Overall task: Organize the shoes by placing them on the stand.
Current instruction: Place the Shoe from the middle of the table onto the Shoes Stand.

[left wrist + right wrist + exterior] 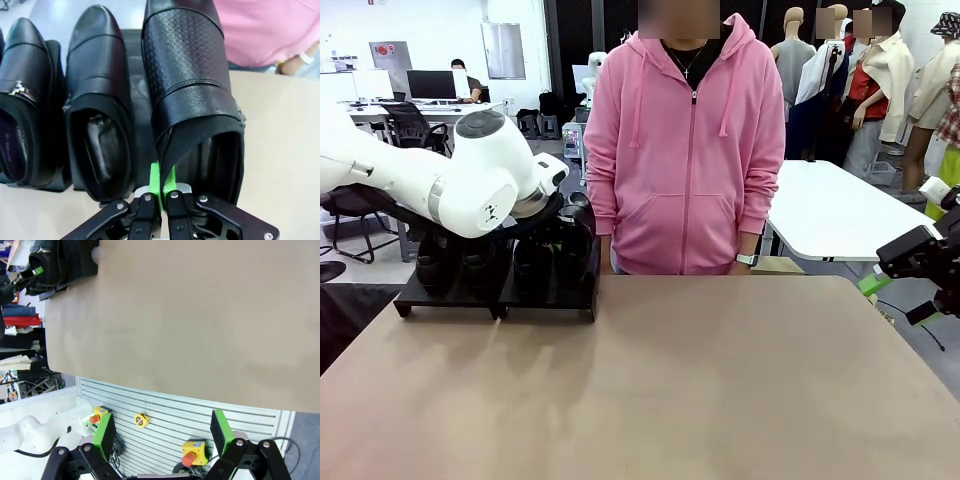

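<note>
Left gripper (161, 192) clenched on the heel rim of the perforated shoe (192, 95), which sits over the stand (545, 297) at the desk's (700, 380) far-left corner. Two more shoes (97, 100) lie just beside it on the stand; three clearly countable in wrist view. Right gripper (162, 432) released, jaws wide, off the desk's right edge, well apart from the stand.

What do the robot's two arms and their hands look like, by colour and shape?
The left arm is white, with rounded glossy joints and a grey cap. The left hand has black linkages with silver screws and thin green pads. The right hand is built alike: black linkages, two flat green pads, and a black cable below.
</note>
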`<state>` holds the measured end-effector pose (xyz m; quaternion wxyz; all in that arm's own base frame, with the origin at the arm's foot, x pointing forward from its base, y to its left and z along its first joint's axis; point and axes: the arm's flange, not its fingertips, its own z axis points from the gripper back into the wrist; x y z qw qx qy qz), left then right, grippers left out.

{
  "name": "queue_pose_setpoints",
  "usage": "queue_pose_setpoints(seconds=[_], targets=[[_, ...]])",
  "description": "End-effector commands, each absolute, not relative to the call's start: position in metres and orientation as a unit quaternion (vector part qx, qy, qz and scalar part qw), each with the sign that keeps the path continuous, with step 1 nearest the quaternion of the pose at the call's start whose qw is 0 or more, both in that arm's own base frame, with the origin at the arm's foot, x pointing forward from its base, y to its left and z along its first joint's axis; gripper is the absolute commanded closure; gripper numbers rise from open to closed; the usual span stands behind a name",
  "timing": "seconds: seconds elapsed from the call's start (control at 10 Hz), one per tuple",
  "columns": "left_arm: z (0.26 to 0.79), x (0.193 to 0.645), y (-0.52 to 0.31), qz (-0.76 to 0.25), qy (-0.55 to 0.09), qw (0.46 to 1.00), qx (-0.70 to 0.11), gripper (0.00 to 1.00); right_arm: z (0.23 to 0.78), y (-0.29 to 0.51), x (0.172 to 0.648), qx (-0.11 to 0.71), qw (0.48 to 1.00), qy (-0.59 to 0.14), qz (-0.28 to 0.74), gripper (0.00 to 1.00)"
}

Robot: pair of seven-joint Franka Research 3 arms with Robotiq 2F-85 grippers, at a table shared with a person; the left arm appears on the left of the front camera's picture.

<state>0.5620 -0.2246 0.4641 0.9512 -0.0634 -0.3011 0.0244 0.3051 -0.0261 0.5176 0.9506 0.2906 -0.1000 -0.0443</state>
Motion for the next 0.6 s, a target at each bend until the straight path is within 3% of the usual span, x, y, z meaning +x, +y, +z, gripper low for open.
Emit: queue_pose_setpoints(seconds=[0.0,0.4,0.5], targets=[[0.461,0.571,-0.244,0.05,-0.333,0.941,-0.04,1.0,0.519,-0.028,0.307,0.304,0.946,-0.104,-0.033,0.0],[0.442,0.581,-0.242,0.064,-0.329,0.942,-0.024,1.0,0.519,-0.028,0.307,0.304,0.946,-0.104,-0.033,0.0],[0.44,0.581,-0.24,0.071,-0.334,0.94,-0.024,0.73,0.519,-0.028,0.307,0.304,0.946,-0.104,-0.033,0.0]])
